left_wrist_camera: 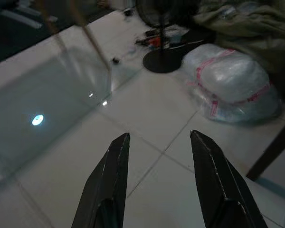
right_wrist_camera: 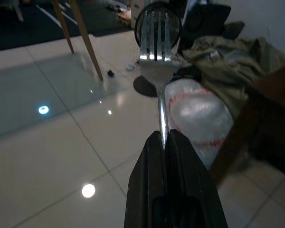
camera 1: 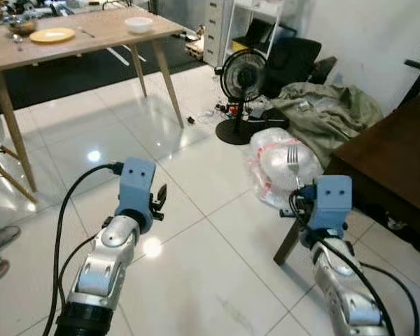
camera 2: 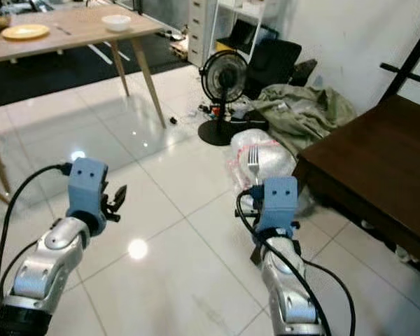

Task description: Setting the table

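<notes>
The right claw (right_wrist_camera: 164, 142) is clenched on the handle of a silver fork (right_wrist_camera: 157, 61), holding it upright with the tines pointing up, out over the white tiled floor (camera 1: 196, 266) and in front of a plastic-wrapped bundle (camera 1: 283, 164). The left claw (left_wrist_camera: 159, 142) hangs released, its two black fingers (left_wrist_camera: 111, 175) spread apart above the tiles with nothing between them. Well away, at the far left, stands the light wooden desk (camera 1: 105, 35), carrying a yellow plate (camera 1: 52, 35), a white bowl (camera 1: 138, 24) and a darker bowl (camera 1: 21, 26) beside the plate. A black standing fan (camera 1: 241, 77) sits on the floor past the desk's legs, next to a heap of olive cloth (camera 1: 329, 108). A dark brown table (camera 2: 378, 164) juts in from the right, just beside the right arm.
</notes>
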Robot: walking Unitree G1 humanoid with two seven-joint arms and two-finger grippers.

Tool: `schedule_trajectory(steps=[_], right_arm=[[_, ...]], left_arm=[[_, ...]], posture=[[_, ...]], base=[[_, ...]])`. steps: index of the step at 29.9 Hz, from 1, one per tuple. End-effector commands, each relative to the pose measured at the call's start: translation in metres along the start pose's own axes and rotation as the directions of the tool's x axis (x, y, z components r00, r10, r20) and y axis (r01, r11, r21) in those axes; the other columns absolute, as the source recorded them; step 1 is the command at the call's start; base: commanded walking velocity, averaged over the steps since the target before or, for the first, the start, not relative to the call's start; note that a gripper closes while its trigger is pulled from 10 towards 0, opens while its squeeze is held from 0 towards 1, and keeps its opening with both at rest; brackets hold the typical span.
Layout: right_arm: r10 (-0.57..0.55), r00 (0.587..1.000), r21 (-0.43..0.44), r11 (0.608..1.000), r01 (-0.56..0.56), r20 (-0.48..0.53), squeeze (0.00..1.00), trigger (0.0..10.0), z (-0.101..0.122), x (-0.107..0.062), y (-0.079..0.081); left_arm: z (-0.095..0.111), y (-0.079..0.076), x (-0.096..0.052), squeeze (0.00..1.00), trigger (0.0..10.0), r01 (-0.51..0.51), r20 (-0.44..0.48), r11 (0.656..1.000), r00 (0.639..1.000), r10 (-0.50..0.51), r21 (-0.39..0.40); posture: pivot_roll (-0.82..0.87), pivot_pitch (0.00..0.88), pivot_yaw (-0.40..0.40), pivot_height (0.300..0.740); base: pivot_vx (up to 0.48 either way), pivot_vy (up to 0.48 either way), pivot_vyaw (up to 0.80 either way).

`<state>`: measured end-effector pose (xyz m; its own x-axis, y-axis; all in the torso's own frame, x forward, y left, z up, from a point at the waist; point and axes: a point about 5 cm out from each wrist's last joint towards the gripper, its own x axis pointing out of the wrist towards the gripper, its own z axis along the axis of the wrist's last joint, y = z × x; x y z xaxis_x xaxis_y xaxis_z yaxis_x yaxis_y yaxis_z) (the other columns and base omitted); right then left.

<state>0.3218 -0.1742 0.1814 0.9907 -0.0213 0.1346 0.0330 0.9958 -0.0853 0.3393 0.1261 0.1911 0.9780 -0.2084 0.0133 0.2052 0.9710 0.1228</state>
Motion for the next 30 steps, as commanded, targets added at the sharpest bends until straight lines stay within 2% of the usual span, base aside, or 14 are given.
schedule_trajectory(steps=[1,4,10,16,30], right_arm=[[0.033,0.999,-0.022,0.999,-0.033,0.002,0.0,10.0,-0.001,-0.001,0.004],[0.062,0.998,-0.051,0.997,-0.062,0.004,0.0,10.0,-0.001,0.0,0.006],[0.034,0.999,-0.067,0.997,-0.033,0.009,0.0,10.0,0.001,0.005,-0.002],[0.019,1.0,-0.056,0.998,-0.018,0.019,0.0,10.0,0.004,0.007,-0.004],[0.04,0.999,-0.042,0.998,-0.039,0.024,0.0,10.0,0.003,0.008,0.002]], left_arm=[[0.0,-0.003,0.0,0.0,10.0,0.017,0.007,1.0,1.0,-0.017,0.016],[0.0,-0.004,0.0,0.0,10.0,0.02,0.009,1.0,1.0,-0.02,0.02],[0.003,-0.005,0.001,0.0,10.0,0.021,0.023,0.999,1.0,-0.022,0.023],[0.004,-0.006,0.002,0.0,10.0,0.019,0.031,0.999,0.999,-0.02,0.027],[0.004,0.001,0.006,0.0,10.0,-0.038,0.032,0.999,0.999,0.037,0.03]], posture=[[0.05,0.108,0.059,0.74],[0.05,0.108,0.056,0.74],[0.05,0.109,0.055,0.74],[0.05,0.107,0.055,0.74],[0.06,0.093,0.053,0.74]], base=[[0.465,0.0,0.0],[0.465,0.0,0.0],[0.466,0.0,0.0],[0.469,0.0,0.0],[0.478,0.0,0.0]])
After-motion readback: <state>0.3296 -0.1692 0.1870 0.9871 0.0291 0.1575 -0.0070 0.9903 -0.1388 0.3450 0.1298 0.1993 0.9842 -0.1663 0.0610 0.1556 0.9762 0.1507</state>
